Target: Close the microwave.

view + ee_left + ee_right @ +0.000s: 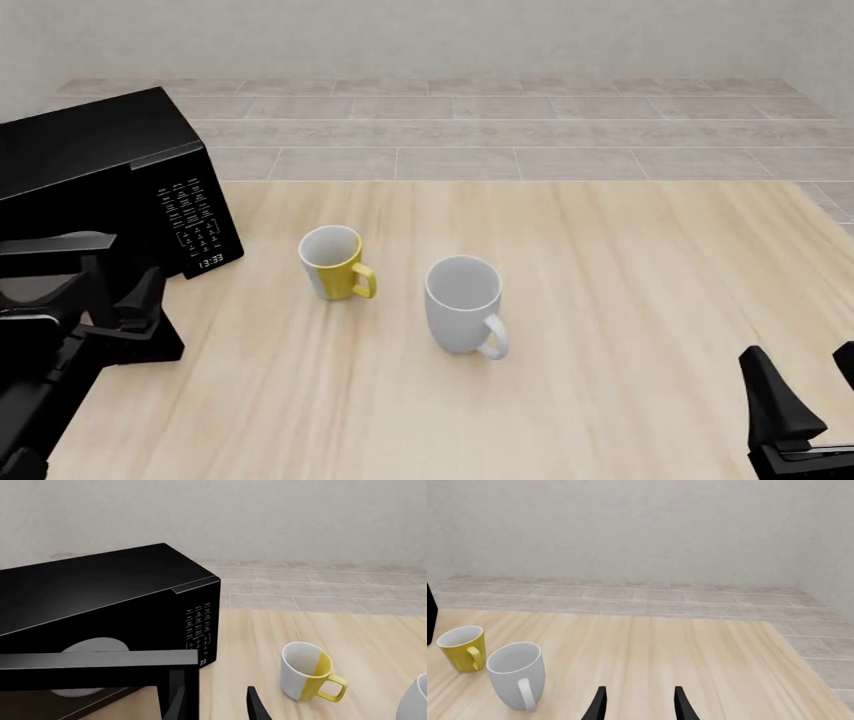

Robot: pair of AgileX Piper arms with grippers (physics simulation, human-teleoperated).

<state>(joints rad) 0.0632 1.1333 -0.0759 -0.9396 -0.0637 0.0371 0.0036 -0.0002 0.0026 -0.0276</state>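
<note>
The microwave (94, 170) is a glossy black box at the table's far left, with its keypad (191, 215) and clock display facing the mugs. Its door (100, 662) stands swung open towards me, and the round grey turntable plate shows behind it in the left wrist view. My left gripper (131, 305) is open and empty at the door's free edge. In the left wrist view (215, 706) one finger overlaps that edge and the other is clear of it. My right gripper (801, 395) is open and empty at the near right corner, also in its wrist view (639, 705).
A yellow-and-white mug (334, 262) stands just right of the microwave, handle to the near right. A larger white mug (465, 303) stands beside it near the table's middle. The wooden table (627, 280) ends at a tiled floor and wall beyond.
</note>
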